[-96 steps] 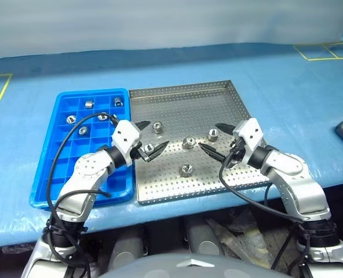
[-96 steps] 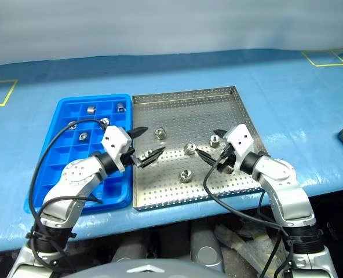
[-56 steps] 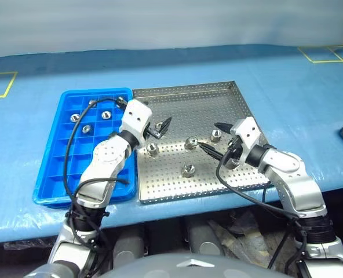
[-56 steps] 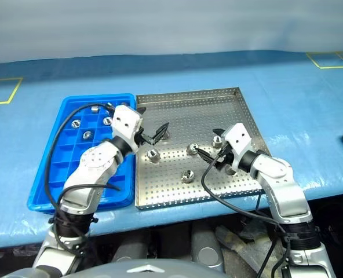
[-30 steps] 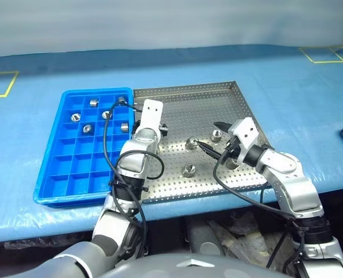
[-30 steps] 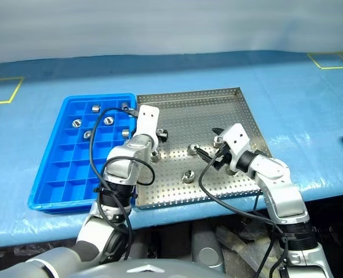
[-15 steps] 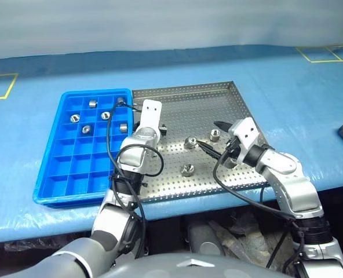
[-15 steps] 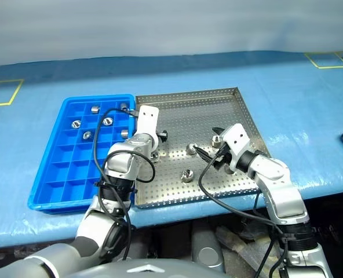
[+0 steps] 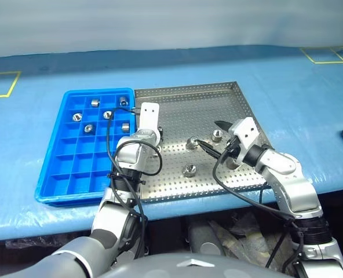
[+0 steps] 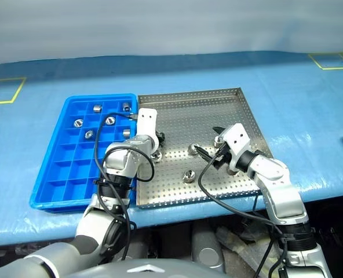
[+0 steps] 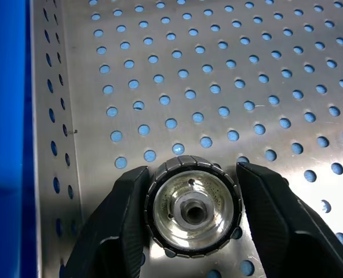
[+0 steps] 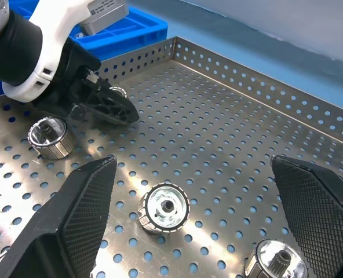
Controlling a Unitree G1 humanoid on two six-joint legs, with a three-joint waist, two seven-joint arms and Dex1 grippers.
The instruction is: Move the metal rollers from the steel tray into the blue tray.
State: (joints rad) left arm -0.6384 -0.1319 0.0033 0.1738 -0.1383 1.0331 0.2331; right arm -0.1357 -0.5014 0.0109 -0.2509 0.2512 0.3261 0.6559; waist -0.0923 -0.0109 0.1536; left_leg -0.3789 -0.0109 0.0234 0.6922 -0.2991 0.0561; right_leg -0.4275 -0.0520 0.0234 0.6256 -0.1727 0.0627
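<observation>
One roller: small shiny silver metal roller [image 11: 193, 212] is sitting upright, giving both fingers curved sides.
Left jaws: pinching it.
Right jaws: standing spread.

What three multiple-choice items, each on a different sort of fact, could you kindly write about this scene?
1. Where is the blue tray relative to the steel tray?
A) on the robot's left of it
B) on the robot's right of it
C) stacked on it
2. How many metal rollers lie in the blue tray?
A) two
B) six
C) ten
3. What is the left tool doing?
A) open over the blue tray
B) shut on a roller in the steel tray
C) shut with nothing in it
Answers:
1 A, the trays sit side by side, with the blue one on the left.
2 B, six compartments are occupied.
3 B, its fingers press both sides of a roller on the perforated floor.
</observation>
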